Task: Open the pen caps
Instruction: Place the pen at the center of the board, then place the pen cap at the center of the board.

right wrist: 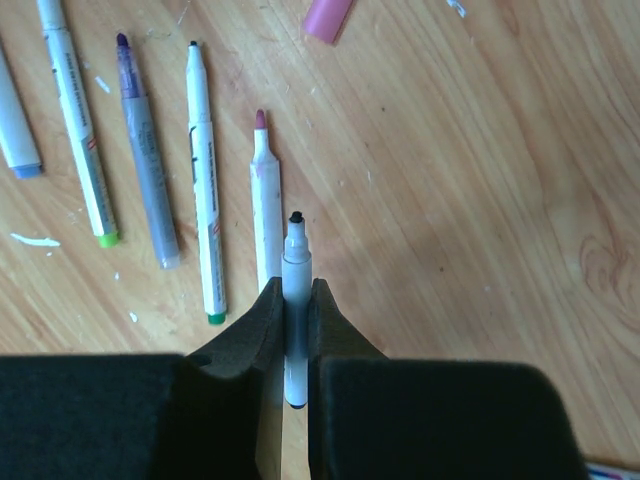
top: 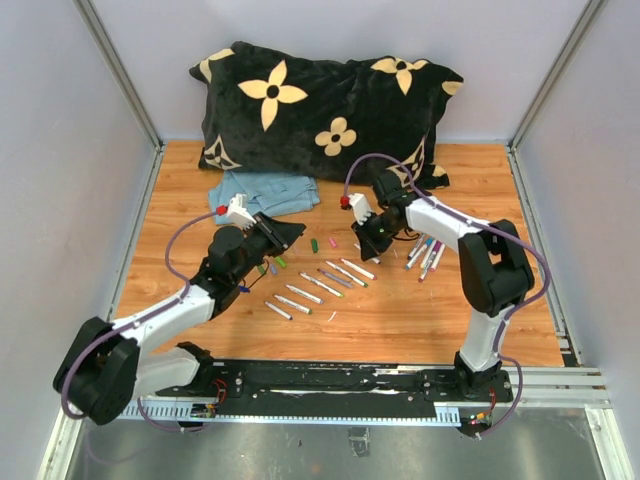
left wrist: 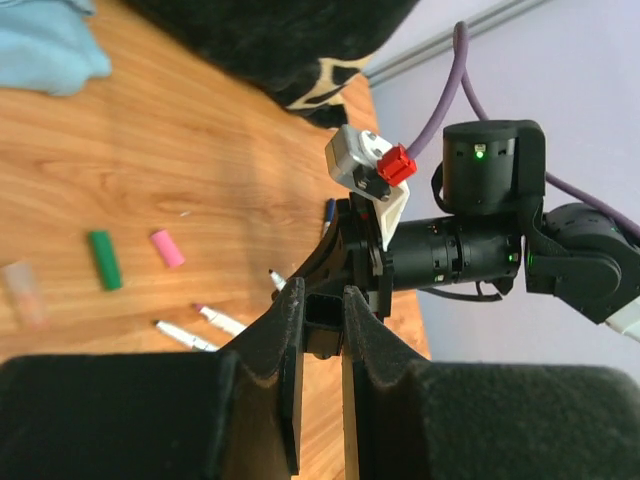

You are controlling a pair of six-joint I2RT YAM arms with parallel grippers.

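Right pincer [right wrist: 295, 292], wrist bent down over the tabletop [top: 400, 310] centre, clamps an uncapped pen [right wrist: 295, 250]; left pincer [left wrist: 322, 295], reaching inward, nips a dark cap [left wrist: 322, 315]; pillow [top: 300, 110] at far edge.

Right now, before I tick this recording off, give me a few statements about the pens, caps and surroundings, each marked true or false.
1. The right gripper is shut on a pen whose black tip is bare. True.
2. A green cap and a pink cap lie side by side on the table. True.
3. The blue cloth lies on top of the pillow. False: it lies on the table in front of the pillow.
4. The three pens lying nearest the held pen are capped. False: their tips are bare.
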